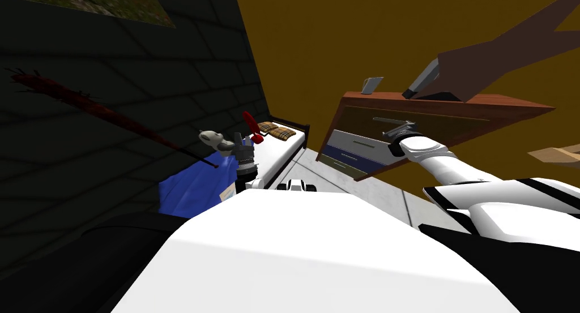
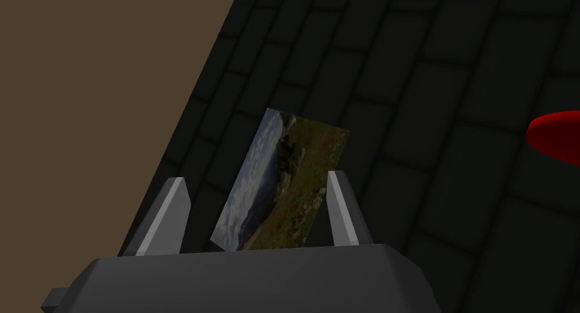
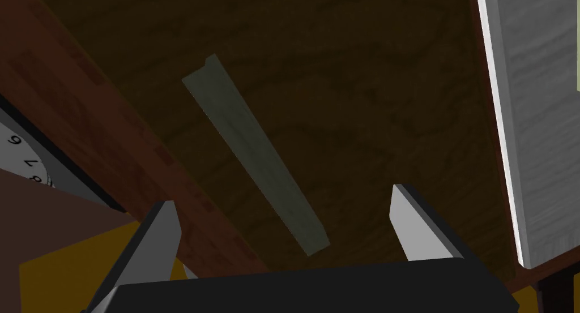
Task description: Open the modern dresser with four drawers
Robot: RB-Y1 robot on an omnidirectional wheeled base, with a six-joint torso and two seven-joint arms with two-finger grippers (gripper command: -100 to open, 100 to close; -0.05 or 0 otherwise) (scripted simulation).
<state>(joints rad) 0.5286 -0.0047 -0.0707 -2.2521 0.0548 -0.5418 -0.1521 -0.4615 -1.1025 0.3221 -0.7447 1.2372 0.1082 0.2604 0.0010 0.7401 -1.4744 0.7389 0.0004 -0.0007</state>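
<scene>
Against the mustard-yellow wall, ahead and to the robot's right, stands the dresser (image 1: 498,107), a reddish-brown wooden frame with four stacked drawers: a dark brown top drawer (image 1: 362,114), a grey drawer (image 1: 352,141) under it, then a blue drawer (image 1: 358,158) and an olive drawer (image 1: 343,167) lowest. To its left a bed (image 1: 283,148) with a white mattress runs toward the same wall. The right arm reaches across to the top drawer. The right hand (image 3: 283,195) sits close before the drawer's front, fingers spread wide and holding nothing. The drawer's long grey-green handle (image 3: 255,157) runs slantwise, its near end between the fingers and touching neither. The left hand (image 2: 256,178) is held over the bed's blue cover, its fingers likewise wide apart and empty. A small grey jug (image 1: 371,85) stands on the dresser top.
</scene>
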